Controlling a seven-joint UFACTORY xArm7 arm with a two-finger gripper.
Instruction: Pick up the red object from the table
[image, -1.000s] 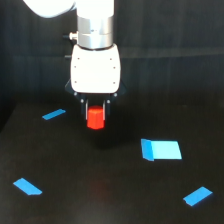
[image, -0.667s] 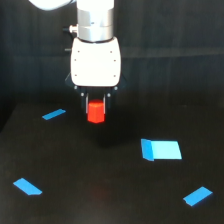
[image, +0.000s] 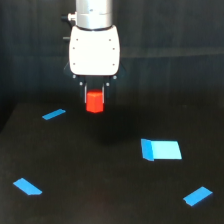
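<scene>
On the wide matte black table (image: 100, 200), a large flat blue rectangular piece (image: 161, 149) lies right of centre. Beyond it and toward the exterior view's left, the white-bodied gripper (image: 94, 95) hangs clear above the surface, its dark fingers clamped around the small bright red-orange stubby block (image: 94, 102).

We read this as lab test bench: bare matte black table (image: 100, 200), dark backdrop, flat blue pieces (image: 161, 149) scattered as markers.

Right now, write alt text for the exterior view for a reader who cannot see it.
A white robot hand grips a small bright red-orange block, lifted above a wide matte black table. Four flat blue pieces lie scattered on the table, the largest toward the exterior view's right.
</scene>
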